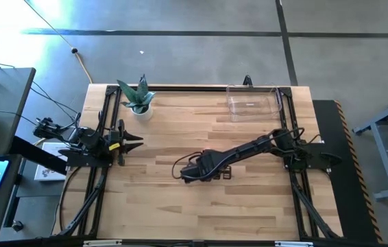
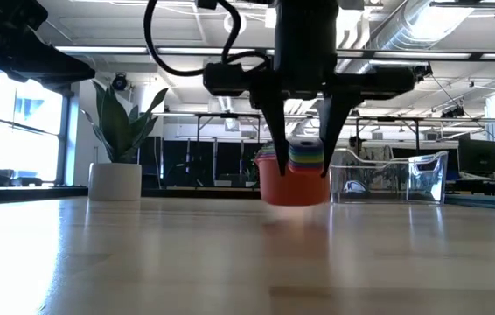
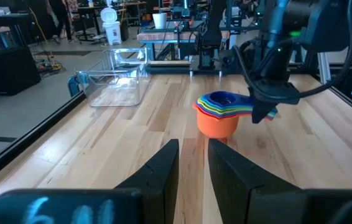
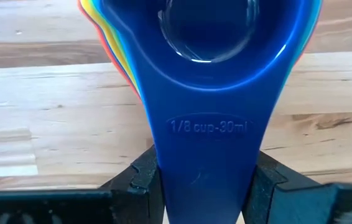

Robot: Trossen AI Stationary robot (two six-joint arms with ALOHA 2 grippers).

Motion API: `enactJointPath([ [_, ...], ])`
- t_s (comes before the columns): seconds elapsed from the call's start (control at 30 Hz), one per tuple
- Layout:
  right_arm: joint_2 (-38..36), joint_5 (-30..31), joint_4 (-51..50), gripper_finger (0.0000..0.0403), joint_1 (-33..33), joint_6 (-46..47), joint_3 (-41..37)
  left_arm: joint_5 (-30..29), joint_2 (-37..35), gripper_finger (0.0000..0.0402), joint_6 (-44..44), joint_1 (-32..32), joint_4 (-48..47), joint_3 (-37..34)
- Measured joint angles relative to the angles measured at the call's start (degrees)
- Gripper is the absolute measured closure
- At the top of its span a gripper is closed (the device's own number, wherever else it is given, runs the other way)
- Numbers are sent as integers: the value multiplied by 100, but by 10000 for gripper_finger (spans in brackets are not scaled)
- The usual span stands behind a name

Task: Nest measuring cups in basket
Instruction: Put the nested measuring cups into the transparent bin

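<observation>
The measuring cups [image 3: 218, 112] are nested in one stack: orange outermost, then red, yellow, green and purple rims, blue innermost. In the low view the measuring cups [image 2: 293, 179] hover just above the wood mid-table. My right gripper [image 2: 303, 171] is shut on their handles; in the high view my right gripper [image 1: 188, 171] covers them. The clear basket [image 1: 252, 87] stands empty on its base at the table's far right, apart from the stack. My left gripper [image 1: 136, 143] waits open at the left edge. My right gripper [image 4: 207, 186] pinches the stacked handles between its two fingers, the blue 1/8-cup handle [image 4: 207, 155] on top. The fingers [image 2: 275, 131] come from above, pointing down, and lie across the handles. The stack sits level and upright, its orange bottom [image 2: 293, 197] lifted slightly clear of the table.
A white plant pot [image 1: 139, 110] with a green plant stands at the far left of the table. The basket [image 3: 111, 74] has bare wood between it and the stack. Black frame rails run along both sides. A desk with a phone sits left of the table.
</observation>
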Motion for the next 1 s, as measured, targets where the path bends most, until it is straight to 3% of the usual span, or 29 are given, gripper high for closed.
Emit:
enactJointPath([
  [0.37, -12, 139, -203, 275, -2, -19, 134, 0, 0, 326, 0, 2, 0, 0],
  [0.63, -340, 627, -430, 275, -52, -144, 134, 0, 0, 326, 0, 1, -1, 0],
  [1.0, -906, 839, -606, 275, -442, -1210, 132, 0, 0, 326, 0, 2, -2, 0],
])
